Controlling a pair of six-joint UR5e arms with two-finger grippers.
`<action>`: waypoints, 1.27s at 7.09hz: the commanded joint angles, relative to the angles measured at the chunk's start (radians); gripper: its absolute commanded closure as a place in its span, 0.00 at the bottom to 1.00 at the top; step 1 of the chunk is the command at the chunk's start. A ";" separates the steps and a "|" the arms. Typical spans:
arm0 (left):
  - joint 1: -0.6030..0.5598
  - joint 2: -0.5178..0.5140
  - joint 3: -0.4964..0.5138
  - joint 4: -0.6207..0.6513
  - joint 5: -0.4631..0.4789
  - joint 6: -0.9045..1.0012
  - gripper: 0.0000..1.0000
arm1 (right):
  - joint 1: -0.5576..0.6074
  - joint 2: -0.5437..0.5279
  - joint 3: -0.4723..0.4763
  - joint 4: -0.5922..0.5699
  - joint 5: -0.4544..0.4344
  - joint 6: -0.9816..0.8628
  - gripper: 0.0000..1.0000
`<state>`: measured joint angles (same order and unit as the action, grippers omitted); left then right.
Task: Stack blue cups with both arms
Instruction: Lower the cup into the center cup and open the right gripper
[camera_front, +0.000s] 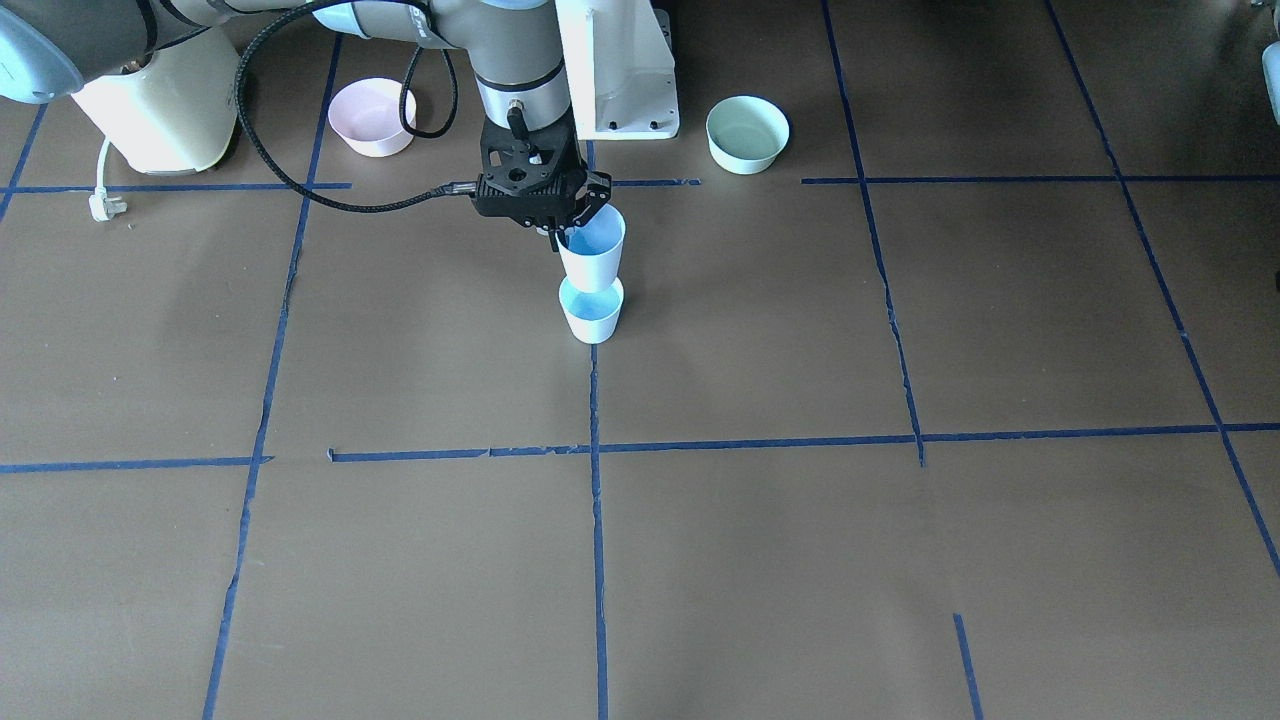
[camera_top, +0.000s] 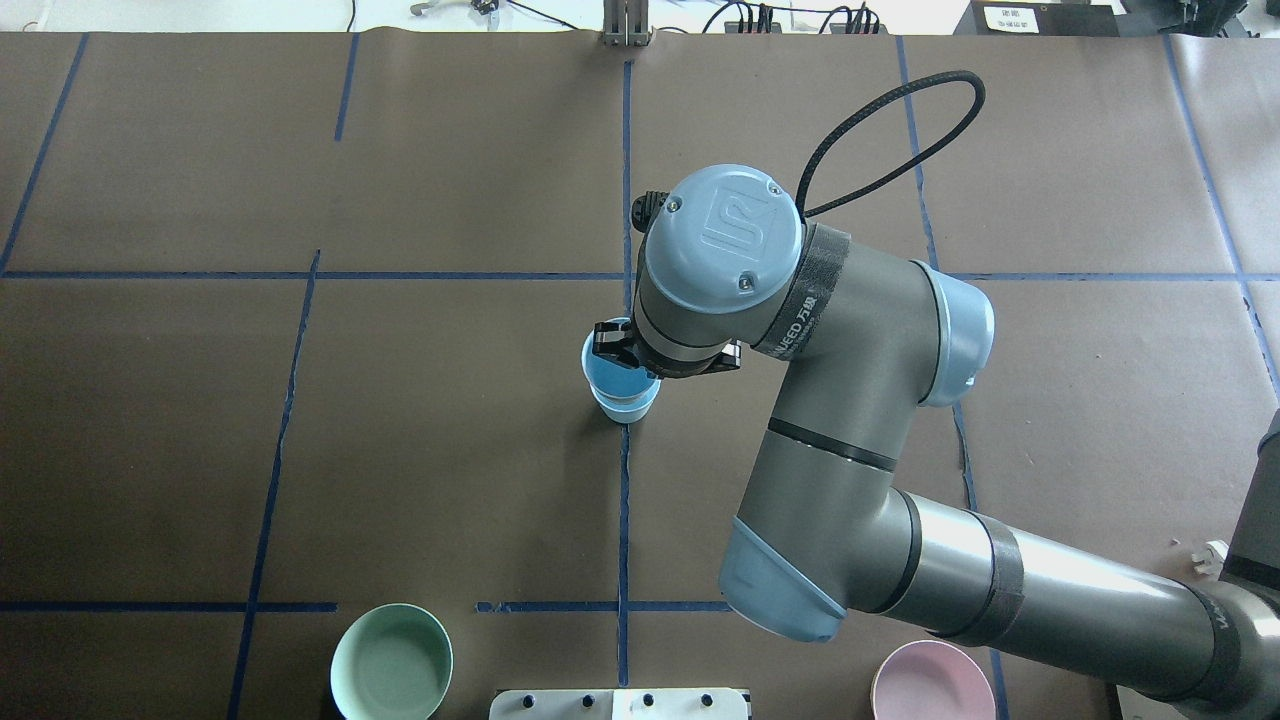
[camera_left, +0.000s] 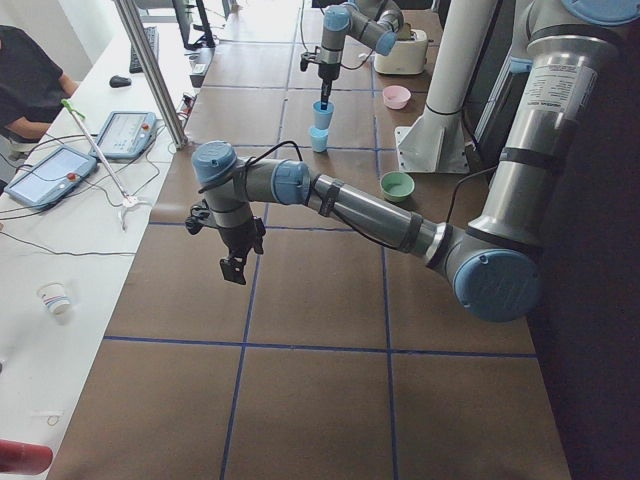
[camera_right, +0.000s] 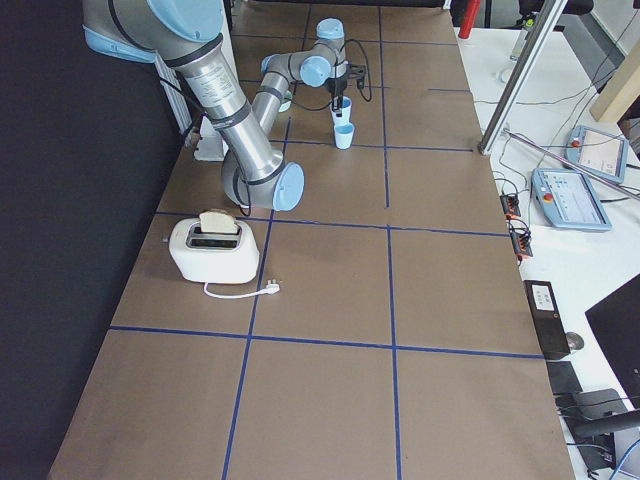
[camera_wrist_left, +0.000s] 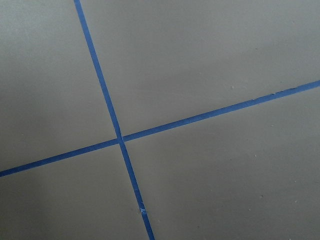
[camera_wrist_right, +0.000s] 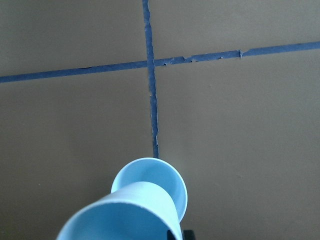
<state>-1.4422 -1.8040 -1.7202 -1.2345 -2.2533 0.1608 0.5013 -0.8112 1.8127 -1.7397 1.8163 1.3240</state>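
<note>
Held blue cup (camera_front: 592, 262) hangs over standing blue cup (camera_front: 591, 316).

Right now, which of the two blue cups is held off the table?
The upper blue cup, pinched at its rim by the right gripper; the lower blue cup stands on the table below it, ungripped.

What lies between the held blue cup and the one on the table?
Nothing: in the front-facing view the held cup, in the right gripper, hangs directly above the standing cup.

A pink bowl (camera_front: 372, 117), mint-green bowl (camera_front: 747, 134) and toaster (camera_right: 210, 255) (bread (camera_right: 214, 221) inside) stand apart.
</note>
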 joint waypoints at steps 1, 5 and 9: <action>-0.004 0.000 0.001 0.000 0.000 0.000 0.00 | 0.003 0.001 -0.023 0.003 0.000 0.000 1.00; -0.012 -0.001 0.001 0.001 0.000 -0.001 0.00 | 0.005 0.004 -0.026 0.008 0.002 0.000 0.03; -0.014 -0.001 0.001 0.001 -0.002 -0.001 0.00 | 0.020 0.006 -0.018 0.006 0.006 -0.003 0.01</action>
<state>-1.4547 -1.8054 -1.7207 -1.2333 -2.2549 0.1596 0.5107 -0.8043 1.7889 -1.7322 1.8190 1.3242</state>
